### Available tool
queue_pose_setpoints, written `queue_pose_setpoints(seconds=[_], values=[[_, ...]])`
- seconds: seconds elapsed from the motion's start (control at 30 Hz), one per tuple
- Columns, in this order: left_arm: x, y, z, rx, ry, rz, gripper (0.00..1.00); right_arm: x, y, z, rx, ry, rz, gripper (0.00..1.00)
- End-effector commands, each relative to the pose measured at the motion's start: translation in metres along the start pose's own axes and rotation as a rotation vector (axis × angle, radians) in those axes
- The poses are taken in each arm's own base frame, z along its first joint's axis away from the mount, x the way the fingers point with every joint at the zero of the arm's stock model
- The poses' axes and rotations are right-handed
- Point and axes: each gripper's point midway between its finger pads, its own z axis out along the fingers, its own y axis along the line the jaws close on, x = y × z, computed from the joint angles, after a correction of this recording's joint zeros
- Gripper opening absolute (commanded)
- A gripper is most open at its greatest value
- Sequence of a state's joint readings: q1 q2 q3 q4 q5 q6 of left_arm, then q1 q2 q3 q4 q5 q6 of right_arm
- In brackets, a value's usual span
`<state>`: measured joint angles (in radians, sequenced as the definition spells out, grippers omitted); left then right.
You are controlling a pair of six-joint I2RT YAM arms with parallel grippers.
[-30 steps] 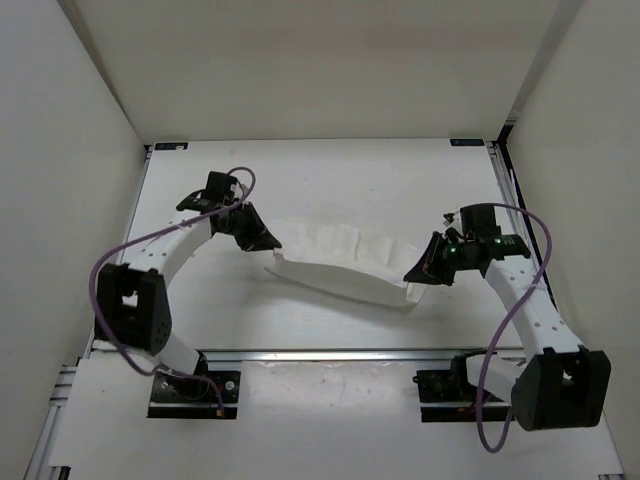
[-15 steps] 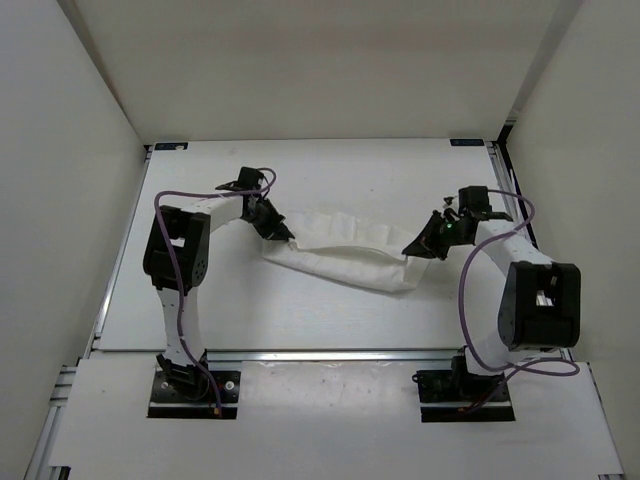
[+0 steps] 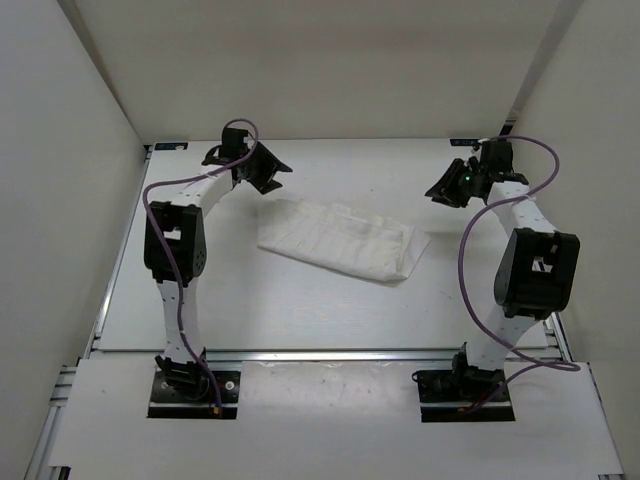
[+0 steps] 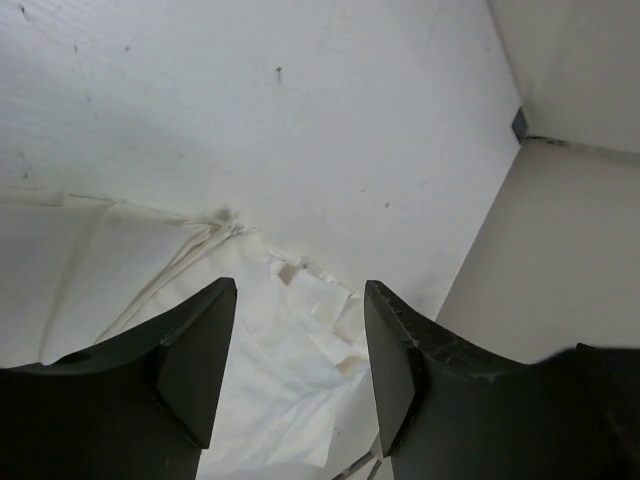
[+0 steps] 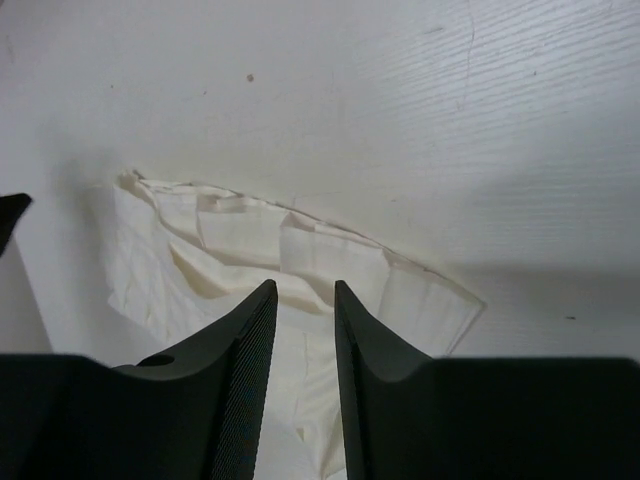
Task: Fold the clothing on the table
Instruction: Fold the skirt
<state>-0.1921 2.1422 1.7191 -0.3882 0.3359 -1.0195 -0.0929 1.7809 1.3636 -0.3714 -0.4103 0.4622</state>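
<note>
The clothing lies flat on the table as a folded, creased white band, wider on the right. My left gripper hovers beyond its far left corner, open and empty. My right gripper hangs past its far right corner, jaws a narrow gap apart with nothing between them. In the left wrist view the clothing shows below the spread gripper. The right wrist view has the gripper above the clothing, clear of it.
White walls close in the table on three sides. Aluminium rails run along the near edge, with black corner brackets at the far corners. Purple cables loop off both arms. A wall corner lies far ahead of the left gripper.
Both grippers have let go of the clothing and drawn back toward the far edge. The fabric, held stretched between them before, has dropped into a flat folded band.
</note>
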Motion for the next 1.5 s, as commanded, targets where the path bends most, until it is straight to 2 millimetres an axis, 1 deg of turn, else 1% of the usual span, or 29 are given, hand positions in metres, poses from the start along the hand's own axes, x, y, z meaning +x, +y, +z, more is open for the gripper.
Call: queue_pose_setpoints(seconds=[0.0,0.03,0.07,0.1,0.13,0.17,0.2,0.23,0.27,0.3,0.33,0.37,0.43,0.57,0.6,0.63,0.7,0.77,0.8,0.9,0.93,1.0,1.07,1.1,1.17,1.23,1.3,1.37,1.47], values=[[-0.011,-0.025,-0.039,0.083,-0.045,0.045,0.63,0.018,0.01,-0.017,0.08,0.028,-0.117,0.35],[-0.008,-0.025,-0.044,0.095,-0.037,0.047,0.63,0.029,0.006,-0.02,0.102,0.052,-0.12,0.35],[0.002,-0.021,-0.05,0.113,-0.017,0.05,0.6,0.047,-0.001,-0.021,0.133,0.095,-0.125,0.38],[0.01,-0.006,-0.047,0.096,0.004,0.039,0.57,0.058,0.007,-0.022,0.13,0.109,-0.147,0.82],[0.016,-0.005,-0.052,0.103,0.009,0.051,0.44,0.076,-0.001,-0.025,0.147,0.15,-0.14,0.99],[0.027,0.003,-0.054,0.1,0.025,0.057,0.3,0.092,-0.003,-0.028,0.138,0.192,-0.139,0.99],[0.037,0.015,-0.054,0.09,0.042,0.053,0.19,0.111,-0.007,-0.029,0.131,0.24,-0.12,0.99],[0.047,0.024,-0.051,0.094,0.07,0.05,0.18,0.117,-0.007,-0.034,0.127,0.246,-0.11,0.99],[0.053,0.026,-0.049,0.103,0.087,0.035,0.16,0.125,-0.009,-0.037,0.12,0.242,-0.1,0.99],[0.065,0.035,-0.045,0.112,0.128,0.03,0.14,0.138,-0.016,-0.036,0.128,0.259,-0.072,0.99],[0.074,0.038,-0.043,0.12,0.151,0.022,0.14,0.137,-0.011,-0.04,0.116,0.241,-0.083,0.99],[0.081,0.042,-0.039,0.112,0.17,0.025,0.14,0.147,-0.016,-0.042,0.132,0.253,-0.08,1.0],[0.085,0.051,-0.032,0.074,0.162,0.044,0.16,0.155,-0.022,-0.044,0.135,0.27,-0.059,0.99],[0.086,0.051,-0.018,0.043,0.156,0.101,0.16,0.168,-0.029,-0.044,0.134,0.288,-0.024,1.0],[0.085,0.055,-0.016,0.033,0.154,0.092,0.17,0.173,-0.026,-0.042,0.11,0.291,-0.025,0.98],[0.086,0.06,-0.012,0.021,0.161,0.093,0.16,0.17,-0.025,-0.04,0.095,0.277,-0.014,0.98],[0.083,0.06,-0.012,0.018,0.153,0.093,0.17,0.169,-0.026,-0.037,0.073,0.263,0.004,0.98],[0.079,0.072,-0.013,-0.031,0.132,0.103,0.16,0.171,-0.025,-0.031,0.049,0.269,0.024,0.98],[0.078,0.076,-0.014,-0.038,0.13,0.112,0.16,0.167,-0.02,-0.029,0.022,0.261,0.019,0.97],[0.074,0.097,-0.018,-0.108,0.102,0.121,0.16,0.166,-0.019,-0.021,0.007,0.253,0.022,0.96],[0.072,0.099,-0.02,-0.108,0.1,0.123,0.15,0.164,-0.017,-0.017,-0.001,0.25,0.015,0.96],[0.073,0.117,-0.022,-0.155,0.096,0.122,0.14,0.167,-0.017,-0.014,-0.003,0.26,0.026,0.96],[0.071,0.123,-0.027,-0.182,0.079,0.134,0.13,0.164,-0.015,-0.011,-0.011,0.249,0.018,0.96],[0.074,0.131,-0.028,-0.202,0.086,0.138,0.13,0.168,-0.016,-0.008,-0.006,0.268,0.022,0.96],[0.077,0.139,-0.032,-0.22,0.09,0.145,0.12,0.168,-0.013,-0.006,0.005,0.279,0.004,0.95],[0.077,0.146,-0.035,-0.241,0.088,0.156,0.12,0.167,-0.017,-0.007,0.029,0.282,-0.005,0.96],[0.085,0.157,-0.041,-0.291,0.099,0.165,0.09,0.164,-0.019,-0.008,0.051,0.272,-0.016,0.96],[0.087,0.161,-0.047,-0.311,0.097,0.175,0.06,0.161,-0.018,-0.011,0.05,0.256,-0.016,0.96],[0.093,0.168,-0.058,-0.316,0.106,0.154,0.05,0.165,-0.021,-0.008,0.026,0.261,-0.005,0.96]])
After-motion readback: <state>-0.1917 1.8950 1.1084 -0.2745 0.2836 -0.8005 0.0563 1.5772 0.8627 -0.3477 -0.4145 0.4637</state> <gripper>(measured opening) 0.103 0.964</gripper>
